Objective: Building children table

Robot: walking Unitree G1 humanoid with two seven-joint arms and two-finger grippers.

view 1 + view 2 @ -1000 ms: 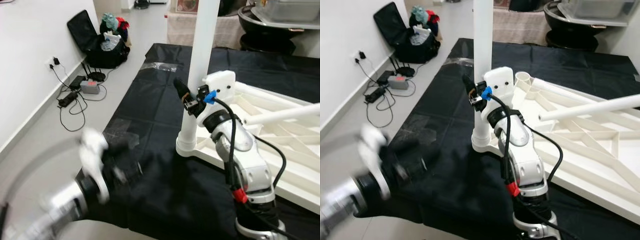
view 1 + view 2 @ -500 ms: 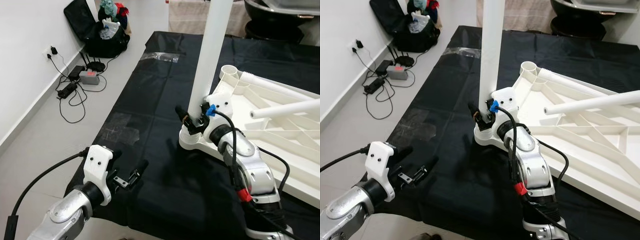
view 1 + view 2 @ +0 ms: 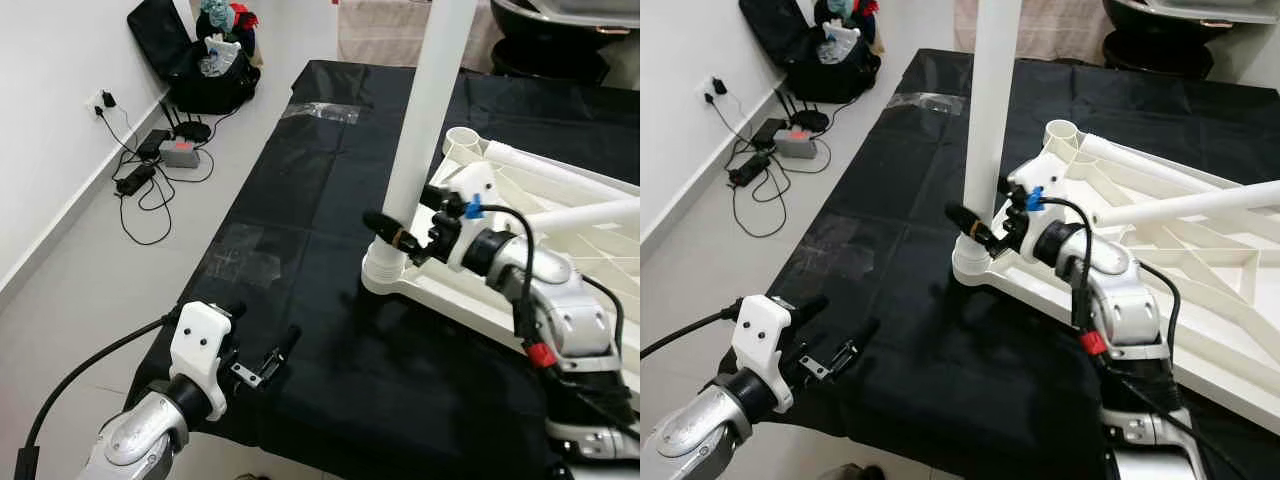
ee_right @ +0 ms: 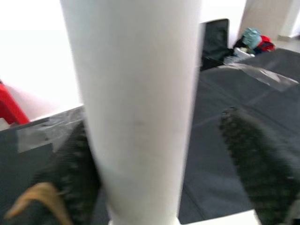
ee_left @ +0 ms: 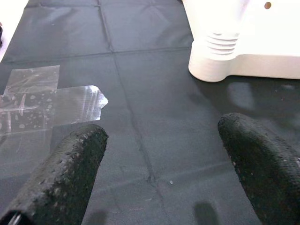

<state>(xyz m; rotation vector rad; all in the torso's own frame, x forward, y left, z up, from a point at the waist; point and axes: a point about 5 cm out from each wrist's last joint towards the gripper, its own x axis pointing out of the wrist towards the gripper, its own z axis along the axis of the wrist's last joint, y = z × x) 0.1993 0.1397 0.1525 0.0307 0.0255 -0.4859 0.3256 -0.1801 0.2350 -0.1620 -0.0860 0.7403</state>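
Right wrist view: the white table leg (image 4: 136, 108) stands between the 2 black fingers (image 4: 255, 159); one finger sits against the leg, the other is apart from it, so the jaws are spread around it and not clamped.
Task thing: the leg (image 3: 425, 130) stands upright in the corner socket (image 3: 385, 275) of the upturned white table top (image 3: 1200, 290), which lies on the black mat (image 3: 300, 200).
Right gripper (image 3: 400, 238): low on the leg, just above the socket.
Left gripper (image 3: 262, 360): hovering over the mat's near edge, well apart from the socket, jaws spread and holding nothing.
Doing it well: likely seating or turning the leg; close squarely on it, keep it upright, and press along its axis so the socket does not bind.
Edges: the socket is at the table top's corner, with bare mat beside it.
Open room: free mat lies between the 2 grippers; a second leg (image 3: 1190, 203) slants over the table top on the robot's right, so keep the elbow clear of it.
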